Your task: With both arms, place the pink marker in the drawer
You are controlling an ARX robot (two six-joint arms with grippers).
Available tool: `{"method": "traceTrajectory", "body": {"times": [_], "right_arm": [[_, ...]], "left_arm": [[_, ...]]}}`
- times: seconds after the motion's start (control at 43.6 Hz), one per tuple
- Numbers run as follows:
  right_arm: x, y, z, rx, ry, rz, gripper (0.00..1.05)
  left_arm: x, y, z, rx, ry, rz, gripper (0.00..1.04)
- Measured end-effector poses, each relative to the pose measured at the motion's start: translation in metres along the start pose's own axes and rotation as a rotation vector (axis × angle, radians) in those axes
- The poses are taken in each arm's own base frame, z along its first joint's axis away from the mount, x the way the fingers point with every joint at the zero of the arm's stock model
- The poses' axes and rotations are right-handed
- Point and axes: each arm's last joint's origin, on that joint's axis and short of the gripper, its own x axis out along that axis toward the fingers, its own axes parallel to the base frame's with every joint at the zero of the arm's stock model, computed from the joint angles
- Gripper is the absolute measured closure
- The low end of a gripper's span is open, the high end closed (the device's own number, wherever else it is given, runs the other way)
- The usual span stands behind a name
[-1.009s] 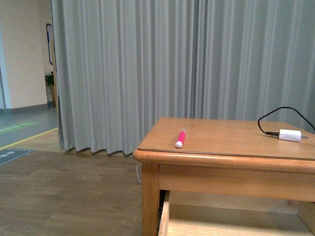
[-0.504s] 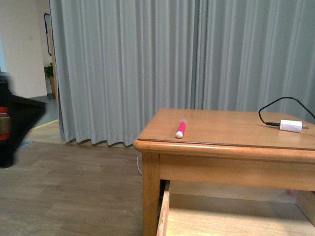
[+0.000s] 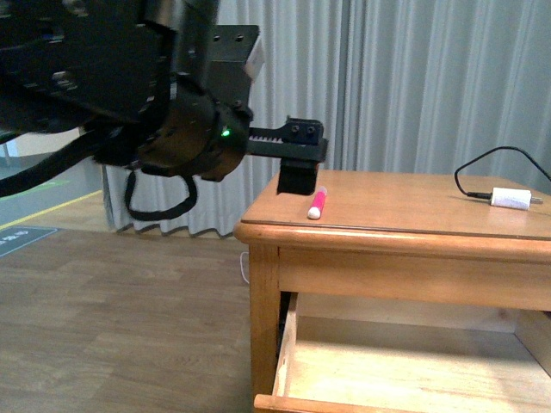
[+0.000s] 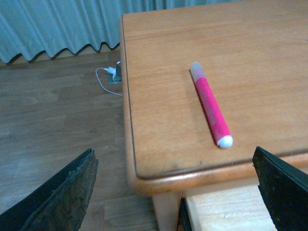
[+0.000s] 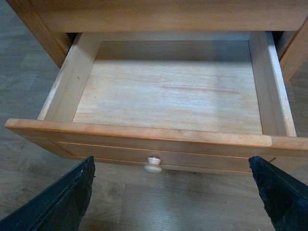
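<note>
Pink marker [image 3: 317, 203] lies flat on the table top [image 3: 405, 225] near its front-left corner, untouched. Left gripper [image 4: 173, 153] is spread wide and empty, at the marker's 10 o'clock in the front view. Charger [image 3: 508, 197] sits at its 3 o'clock, well apart. Drawer [image 5: 144, 136] stands pulled out at 5 o'clock. Right gripper [image 5: 171, 161] is spread wide and empty, over the knob [image 5: 154, 165].

You've got a white charger [image 3: 508, 198] on the wooden table [image 3: 405, 208], far right; black cable [image 3: 495, 150] looping off it; grey curtains [image 3: 413, 86] behind.
</note>
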Motion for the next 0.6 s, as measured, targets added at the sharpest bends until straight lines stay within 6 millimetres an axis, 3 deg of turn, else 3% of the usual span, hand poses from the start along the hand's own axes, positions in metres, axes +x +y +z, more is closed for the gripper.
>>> {"method": "traceTrajectory", "body": {"times": [0.161, 0.298, 0.596], "right_arm": [[0.0, 0.0, 0.0, 0.0, 0.0, 0.0, 0.08], [0.0, 0.0, 0.0, 0.0, 0.0, 0.0, 0.08], [0.0, 0.0, 0.0, 0.0, 0.0, 0.0, 0.08]], "left_arm": [[0.046, -0.022, 0.006, -0.024, 0.078, -0.017, 0.06], [0.072, -0.036, 0.003, -0.047, 0.136, -0.02, 0.06], [0.103, -0.046, -0.007, -0.038, 0.19, 0.002, 0.06]]}}
